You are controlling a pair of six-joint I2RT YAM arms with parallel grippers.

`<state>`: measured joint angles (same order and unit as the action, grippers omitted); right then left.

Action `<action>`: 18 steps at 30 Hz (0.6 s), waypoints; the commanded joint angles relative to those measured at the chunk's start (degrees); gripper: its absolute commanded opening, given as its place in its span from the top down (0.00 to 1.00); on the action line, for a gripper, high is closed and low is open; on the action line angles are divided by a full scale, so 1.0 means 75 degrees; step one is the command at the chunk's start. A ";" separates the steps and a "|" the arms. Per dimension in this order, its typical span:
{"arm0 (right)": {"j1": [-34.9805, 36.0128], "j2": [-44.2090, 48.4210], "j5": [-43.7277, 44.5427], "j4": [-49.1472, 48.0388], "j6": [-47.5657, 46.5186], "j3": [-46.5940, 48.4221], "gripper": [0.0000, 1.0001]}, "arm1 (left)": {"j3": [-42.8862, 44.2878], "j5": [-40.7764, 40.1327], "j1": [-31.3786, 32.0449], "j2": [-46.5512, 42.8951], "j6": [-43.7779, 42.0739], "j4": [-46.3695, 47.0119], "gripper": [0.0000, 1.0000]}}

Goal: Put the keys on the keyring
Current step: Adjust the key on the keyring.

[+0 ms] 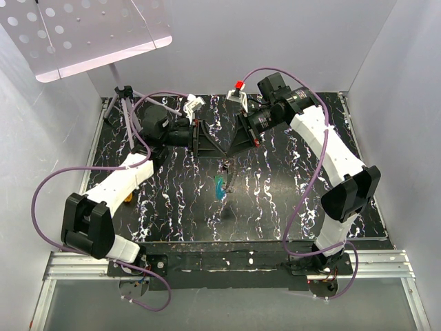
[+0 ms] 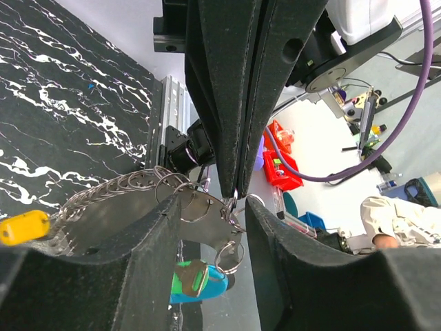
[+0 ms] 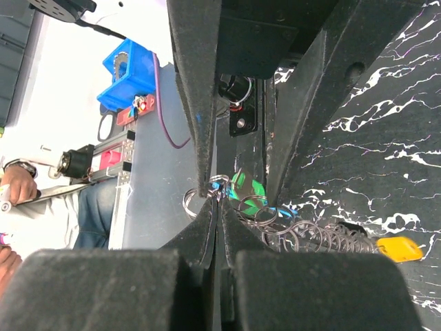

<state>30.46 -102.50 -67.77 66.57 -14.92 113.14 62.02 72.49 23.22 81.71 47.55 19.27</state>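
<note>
Above the middle of the table my two grippers meet tip to tip. My right gripper (image 3: pixel 214 200) (image 2: pixel 231 193) is shut on a thin keyring (image 3: pixel 219 183) (image 2: pixel 231 205). A small metal plate (image 2: pixel 203 217) with several rings hangs from that ring. Below it dangle a blue key (image 2: pixel 213 286) (image 1: pixel 220 186) and a green key (image 2: pixel 195 276) (image 3: pixel 249 187). A chain of rings (image 2: pixel 103 193) leads to a yellow key (image 2: pixel 24 227) (image 3: pixel 398 248). My left gripper (image 2: pixel 212 210) (image 3: pixel 238 192) has its jaws apart on either side of the plate; no grip shows.
The black marbled table (image 1: pixel 289 193) lies below the hanging bunch. A small tripod (image 1: pixel 124 103) stands at the back left corner. A white perforated panel (image 1: pixel 89 34) hangs over the back left. An aluminium rail (image 1: pixel 227 262) runs along the near edge.
</note>
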 commanded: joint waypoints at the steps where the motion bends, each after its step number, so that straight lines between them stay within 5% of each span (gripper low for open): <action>1: 0.0041 -0.0009 -0.0374 -0.0063 0.0114 0.0289 0.99 | 0.0332 0.0178 0.0068 -0.0079 0.0023 0.0149 0.61; 9: 0.0052 -0.0021 -0.0316 -0.0075 0.0137 0.0278 0.99 | 0.0344 0.0284 0.0091 0.0027 0.0339 0.0547 0.87; 18: 0.0064 -0.0056 -0.0175 -0.0122 0.0219 0.0289 0.99 | 0.0368 0.0530 0.0185 0.0179 0.0808 0.1099 0.95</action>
<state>30.48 -102.52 -67.57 66.54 -14.09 113.14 62.54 75.02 23.73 83.09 52.10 24.60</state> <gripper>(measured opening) 0.023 0.081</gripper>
